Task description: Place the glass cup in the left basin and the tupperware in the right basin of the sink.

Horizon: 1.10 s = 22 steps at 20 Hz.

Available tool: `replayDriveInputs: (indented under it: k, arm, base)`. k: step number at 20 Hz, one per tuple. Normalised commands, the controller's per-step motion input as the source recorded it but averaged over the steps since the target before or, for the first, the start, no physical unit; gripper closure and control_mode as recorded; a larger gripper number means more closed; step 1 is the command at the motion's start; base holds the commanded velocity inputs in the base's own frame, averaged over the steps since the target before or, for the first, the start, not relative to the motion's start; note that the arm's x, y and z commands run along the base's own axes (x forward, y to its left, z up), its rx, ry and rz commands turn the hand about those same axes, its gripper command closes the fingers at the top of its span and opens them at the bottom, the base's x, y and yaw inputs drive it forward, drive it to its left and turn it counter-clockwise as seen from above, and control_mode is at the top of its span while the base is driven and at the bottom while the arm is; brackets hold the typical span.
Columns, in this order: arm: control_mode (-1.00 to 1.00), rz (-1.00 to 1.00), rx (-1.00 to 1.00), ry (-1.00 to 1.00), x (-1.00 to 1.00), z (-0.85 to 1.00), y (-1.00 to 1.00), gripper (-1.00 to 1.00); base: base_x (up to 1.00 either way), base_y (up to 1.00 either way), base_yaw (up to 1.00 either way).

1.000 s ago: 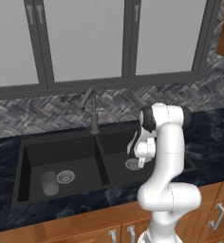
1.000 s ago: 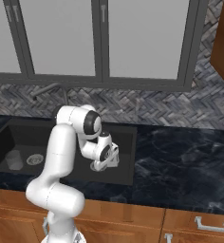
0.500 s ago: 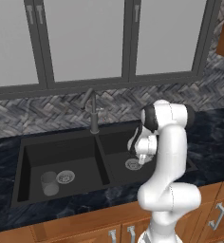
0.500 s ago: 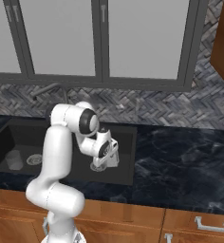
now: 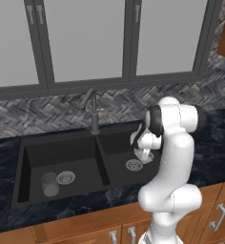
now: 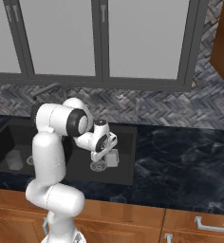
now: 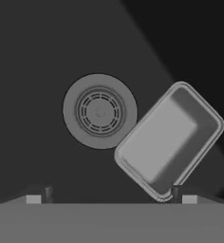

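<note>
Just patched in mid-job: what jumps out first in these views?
The white arm bends over the black double sink, its open gripper above the right basin. There the pale tupperware lies on the floor beside the silver drain, free of the fingers. The glass cup stands in the left basin.

Both base views were evenly and softly lit, with no single strong source; the white arm in each frame was the brightest area. Rendering was sharp everywhere, with no blur or bending at the edges. The sink (image 5: 24, 157) read as a matte dark well with faint shading along its walls. The hand view was dim and almost colourless: a diagonal boundary split it, lighter grey at the left and centre, near black in the upper right. The tupperware (image 7: 171, 140) carried soft highlights.
</note>
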Motion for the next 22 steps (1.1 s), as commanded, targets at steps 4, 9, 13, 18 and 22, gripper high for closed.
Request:
replayDriveInputs:
  k: [4, 9, 13, 18, 22]
  arm:
    - [-1.00, 0.00, 0.00, 0.00, -0.36, 0.50, 0.00, -1.00]
    - [-1.00, 0.00, 0.00, 0.00, -0.44, 0.48, 0.00, -1.00]
    - [-1.00, 0.00, 0.00, 0.00, -0.44, 0.45, 0.17, -1.00]
    - [-1.00, 0.00, 0.00, 0.00, -0.44, 0.45, 0.21, -1.00]
    - [-1.00, 0.00, 0.00, 0.00, -0.40, 0.47, 0.26, -1.00]
  base:
    - [0.00, 0.00, 0.00]
    - [0.00, 0.00, 0.00]
    - [0.00, 0.00, 0.00]
    - [0.00, 0.00, 0.00]
    - [0.00, 0.00, 0.00]
